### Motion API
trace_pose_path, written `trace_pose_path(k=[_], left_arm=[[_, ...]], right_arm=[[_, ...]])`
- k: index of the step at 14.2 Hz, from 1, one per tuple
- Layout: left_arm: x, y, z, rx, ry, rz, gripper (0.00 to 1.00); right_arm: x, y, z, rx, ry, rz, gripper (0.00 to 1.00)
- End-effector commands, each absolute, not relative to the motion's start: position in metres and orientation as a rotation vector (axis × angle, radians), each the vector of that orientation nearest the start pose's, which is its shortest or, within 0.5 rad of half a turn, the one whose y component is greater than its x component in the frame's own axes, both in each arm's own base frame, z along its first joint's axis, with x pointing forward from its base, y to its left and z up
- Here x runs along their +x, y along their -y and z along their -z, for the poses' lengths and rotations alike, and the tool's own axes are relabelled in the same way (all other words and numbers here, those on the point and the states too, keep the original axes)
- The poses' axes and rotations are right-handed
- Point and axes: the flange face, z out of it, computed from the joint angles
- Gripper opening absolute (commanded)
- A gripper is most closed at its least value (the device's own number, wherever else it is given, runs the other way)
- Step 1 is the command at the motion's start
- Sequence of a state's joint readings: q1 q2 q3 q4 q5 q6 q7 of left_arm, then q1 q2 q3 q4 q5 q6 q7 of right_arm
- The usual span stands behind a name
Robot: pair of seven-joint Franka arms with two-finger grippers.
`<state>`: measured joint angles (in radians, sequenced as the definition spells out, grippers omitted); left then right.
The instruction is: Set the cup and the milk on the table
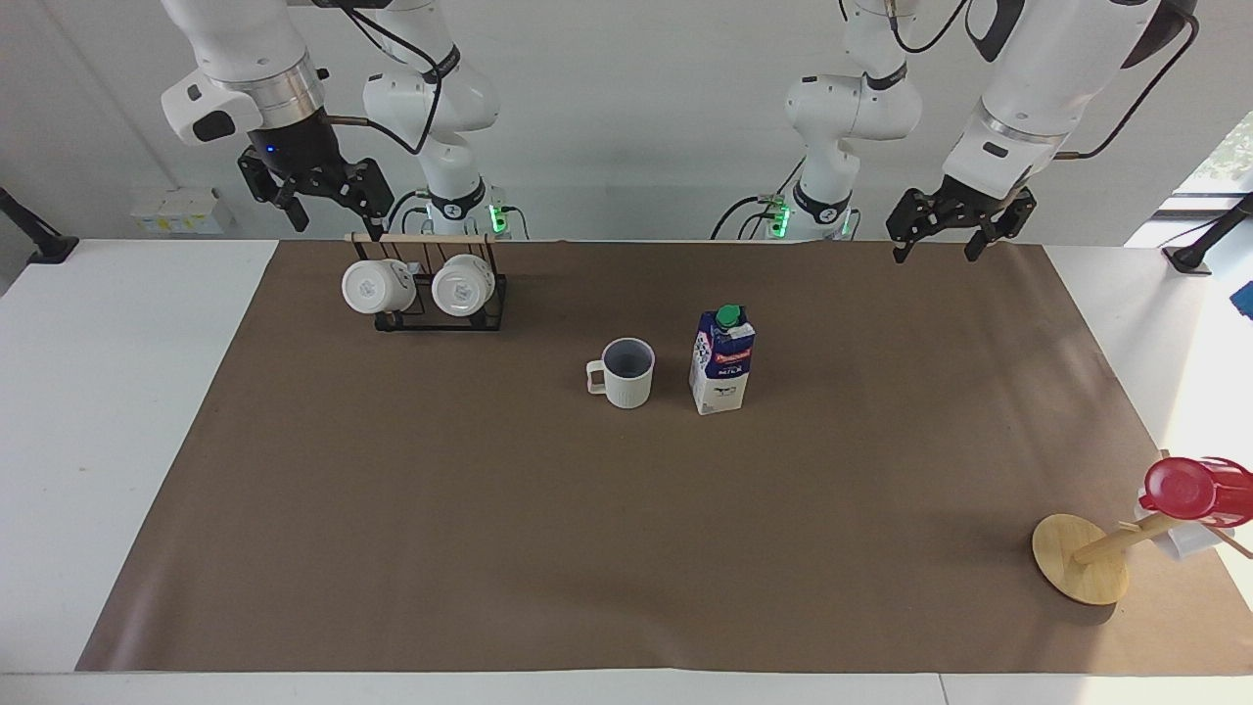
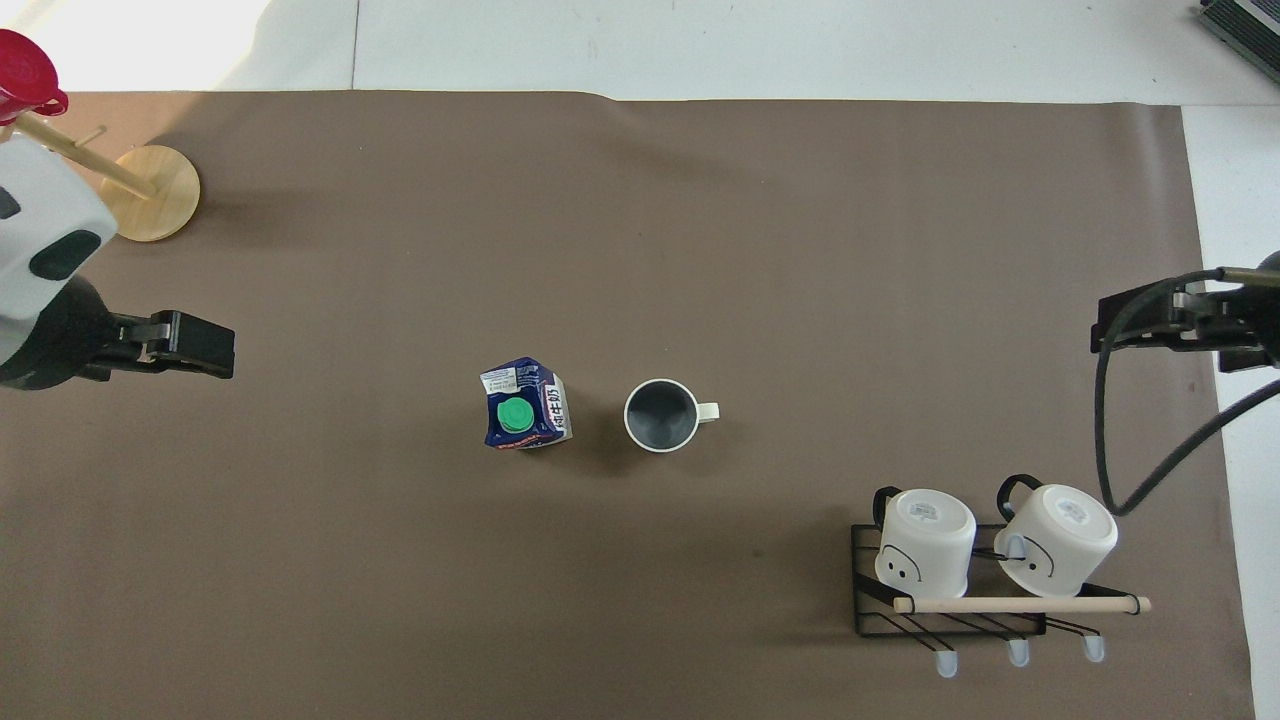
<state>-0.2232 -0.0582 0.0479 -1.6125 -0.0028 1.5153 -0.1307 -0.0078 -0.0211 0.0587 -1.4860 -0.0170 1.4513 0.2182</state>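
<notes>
The off-white ribbed cup stands upright on the brown sheet of the table near its middle, also in the overhead view. The blue-and-white milk with the green cap stands upright beside it, toward the left arm's end, apart from the cup. My left gripper is open and empty, up in the air over the sheet toward the left arm's end. My right gripper is open and empty, waiting high over the sheet, off to the side of the mug rack.
A black wire rack with two smooth white mugs stands near the right arm. A wooden peg stand carries a red cup at the corner farthest from the robots, at the left arm's end.
</notes>
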Motion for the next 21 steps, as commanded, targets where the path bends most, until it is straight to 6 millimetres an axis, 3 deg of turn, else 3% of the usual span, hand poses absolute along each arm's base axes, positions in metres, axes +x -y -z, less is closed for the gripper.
trace_pose_path(k=[1, 11, 21], left_arm=[[0.517, 0.081, -0.639, -3.174, -0.100, -0.095, 1.00], [0.507, 0.074, -0.646, -3.198, -0.071, -0.122, 1.00], [0.511, 0.063, -0.647, -3.201, -0.031, -0.099, 1.00]], right_arm=[[0.532, -0.021, -0.670, -3.137, -0.239, -0.026, 1.00], [0.533, -0.021, -0.669, -3.136, -0.236, -0.029, 1.00], [0.531, -0.021, -0.669, -3.139, -0.227, -0.040, 1.00]])
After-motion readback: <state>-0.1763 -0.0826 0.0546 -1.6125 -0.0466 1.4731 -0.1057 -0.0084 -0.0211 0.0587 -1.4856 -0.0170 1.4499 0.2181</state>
